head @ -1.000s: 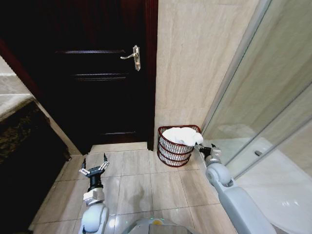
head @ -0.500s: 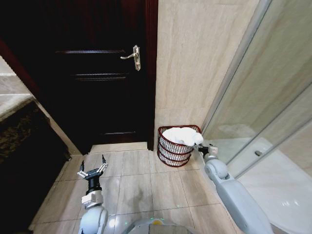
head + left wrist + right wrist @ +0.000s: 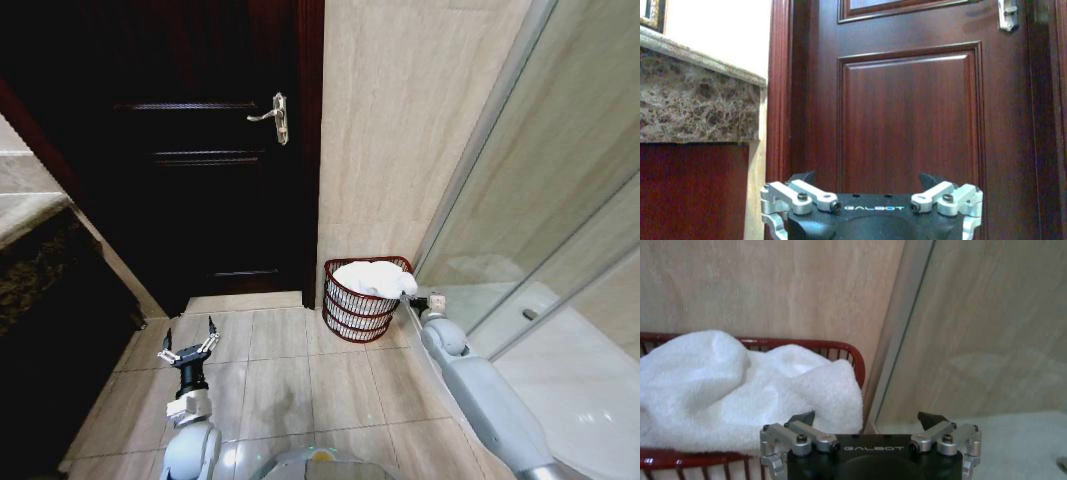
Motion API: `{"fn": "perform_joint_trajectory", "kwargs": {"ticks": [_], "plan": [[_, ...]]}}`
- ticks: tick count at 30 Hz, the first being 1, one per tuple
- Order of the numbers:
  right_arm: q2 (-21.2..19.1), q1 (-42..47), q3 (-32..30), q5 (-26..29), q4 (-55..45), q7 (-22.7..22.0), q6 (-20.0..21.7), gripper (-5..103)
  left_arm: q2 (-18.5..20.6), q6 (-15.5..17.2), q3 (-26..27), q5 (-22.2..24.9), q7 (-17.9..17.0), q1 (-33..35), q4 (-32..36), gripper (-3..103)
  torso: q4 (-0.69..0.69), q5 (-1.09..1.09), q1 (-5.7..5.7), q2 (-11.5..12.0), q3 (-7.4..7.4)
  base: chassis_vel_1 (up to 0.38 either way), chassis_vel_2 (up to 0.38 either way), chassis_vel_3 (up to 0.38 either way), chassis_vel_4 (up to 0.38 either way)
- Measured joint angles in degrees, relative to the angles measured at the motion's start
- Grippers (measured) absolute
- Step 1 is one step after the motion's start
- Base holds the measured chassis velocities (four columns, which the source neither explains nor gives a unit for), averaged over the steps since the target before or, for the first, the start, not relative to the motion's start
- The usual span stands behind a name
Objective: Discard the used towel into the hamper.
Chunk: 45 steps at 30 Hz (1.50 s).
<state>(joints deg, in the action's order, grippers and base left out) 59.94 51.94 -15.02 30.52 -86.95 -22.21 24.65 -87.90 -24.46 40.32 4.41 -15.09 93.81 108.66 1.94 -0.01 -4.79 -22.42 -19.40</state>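
Dark door [image 3: 200, 150] fills upper left of head view, glass shower panel [image 3: 560, 200] at right. Hamper [image 3: 365, 298] at centre, against tiled wall [image 3: 400, 120]. White towel [image 3: 372, 277] heaped inside it, draping over the rim. Right gripper [image 3: 418, 301] just beside the hamper's right rim, fingers spread, holding nothing. Left gripper [image 3: 189, 347] lower left over floor tiles [image 3: 280, 380], released.

White towel [image 3: 373, 278] heaped in hamper [image 3: 356, 318]
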Motion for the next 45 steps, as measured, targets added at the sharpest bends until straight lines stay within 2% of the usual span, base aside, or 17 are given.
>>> {"fn": "perform_joint_trajectory", "kwargs": {"ticks": [3, 6, 9, 10, 12, 13, 16, 19, 21, 23, 24, 25, 27, 30, 33, 38, 45], "plan": [[0.1, -0.7, 0.2, 0.0, 0.8, 0.4, 0.0, 103, 0.0, -0.1, 0.0, 0.0, 0.0, -0.1, -0.3, 100, 0.0, 0.01, 0.0, 0.0, 0.0, 0.0, 0.0, 0.0, 0.0], [0.3, -1.2, 0.3, 0.0, 1.3, 0.7, 0.0, 100, 0.0, -0.3, 0.0, 0.0, 0.0, -0.2, -0.6, 100, 0.0, 0.0, 0.0, 0.0, 0.0, 0.0, 0.0, 0.0, 0.0], [0.2, -1.4, 0.3, 0.0, 1.6, 1.6, 0.0, 85, 0.0, -0.3, 0.0, 0.0, 0.0, -0.4, -0.8, 100, 0.0, 0.01, 0.0, 0.0, 0.0, 0.0, 0.0, 0.0, 0.0], [0.2, -1.4, 0.3, 0.0, 1.6, 1.6, 0.0, 85, 0.0, -0.3, 0.0, 0.0, 0.0, -0.4, -0.8, 100, 0.0, 0.01, 0.0, 0.0, 0.0, 0.0, 0.0, 0.0, 0.0], [0.2, -1.4, 0.1, 0.1, 1.9, 1.7, -0.1, 74, 0.2, -0.3, 0.1, 0.1, 0.0, -0.5, -0.8, 100, 0.0, 0.01, 0.0, 0.0, 0.0, 0.0, 0.0, 0.0, 0.0], [0.2, -1.4, 0.1, 0.1, 1.9, 1.7, -0.1, 74, 0.2, -0.3, 0.1, 0.1, 0.0, -0.5, -0.8, 100, 0.0, 0.01, 0.0, 0.0, 0.0, 0.0, 0.0, 0.0, 0.0], [0.0, -1.4, -0.1, 0.1, 2.1, 1.8, -0.3, 57, 0.2, -0.3, 0.1, 0.1, 0.0, -0.6, -0.8, 100, 0.0, 0.01, 0.0, 0.0, 0.0, 0.0, 0.0, 0.0, 0.0], [0.0, -1.4, -0.2, 0.1, 2.1, 1.8, -0.4, 52, 0.2, -0.3, 0.1, 0.1, 0.0, -0.6, -0.8, 100, 0.0, 0.01, 0.0, 0.0, 0.0, 0.0, 0.0, 0.0, 0.0], [0.0, -1.4, -0.2, 0.2, 2.1, 1.8, -0.4, 41, 0.2, -0.3, 0.1, 0.1, 0.0, -0.6, -0.8, 100, 0.0, 0.01, 0.0, 0.0, 0.0, 0.0, 0.0, 0.0, 0.0], [-0.1, -1.4, -0.2, 0.2, 2.1, 1.8, -0.5, 41, 0.2, -0.3, 0.2, 0.1, 0.0, -0.6, -0.8, 100, 0.0, 0.01, 0.0, 0.0, 0.0, 0.0, 0.0, 0.0, 0.0], [-0.1, -1.4, -0.2, 0.2, 2.1, 1.7, -0.6, 30, 0.2, -0.5, 0.3, 0.1, -0.1, -0.6, -0.9, 100, 0.0, 0.01, 0.0, 0.0, 0.0, 0.0, 0.0, 0.0, 0.0], [-0.1, -1.5, -0.2, 0.2, 2.1, 1.7, -0.8, 25, 0.2, -0.6, 0.4, 0.1, -0.1, -0.5, -1.0, 100, 0.0, 0.01, 0.0, 0.0, 0.0, 0.0, 0.0, 0.0, 0.0], [-0.1, -1.6, -0.2, 0.3, 2.0, 1.6, -0.9, 25, 0.2, -0.7, 0.6, 0.2, -0.1, -0.5, -1.0, 100, 0.0, 0.01, 0.0, 0.0, 0.0, 0.0, 0.0, 0.0, 0.0], [0.0, -2.5, -0.3, 0.9, 2.0, 0.6, -1.7, 9, 0.2, -1.1, 1.3, 0.6, -0.1, -0.2, -1.1, 100, 0.0, 0.01, 0.0, 0.0, 0.0, 0.0, 0.0, 0.0, 0.0], [0.1, -3.5, -0.3, 1.2, 2.4, 0.0, -2.6, 2, 0.2, -1.4, 1.8, 0.9, -0.1, 0.1, -1.2, 100, 0.0, 0.01, 0.0, 0.0, 0.0, 0.0, 0.0, 0.0, 0.0], [0.0, -5.4, 0.0, 2.9, 2.8, 1.7, -4.6, 0, 0.2, -1.8, 2.7, 1.9, 0.1, 0.4, -1.0, 100, 0.0, 0.0, 0.0, 0.0, 0.0, 0.0, 0.0, 0.0, 0.0], [0.0, -9.3, 1.4, 4.3, 3.2, 7.5, -7.0, 0, 0.0, -2.1, 2.9, 2.0, 0.2, 0.9, -1.2, 100, 0.0, 0.01, 0.0, 0.0, 0.0, 0.0, 0.0, 0.0, 0.0]]}}
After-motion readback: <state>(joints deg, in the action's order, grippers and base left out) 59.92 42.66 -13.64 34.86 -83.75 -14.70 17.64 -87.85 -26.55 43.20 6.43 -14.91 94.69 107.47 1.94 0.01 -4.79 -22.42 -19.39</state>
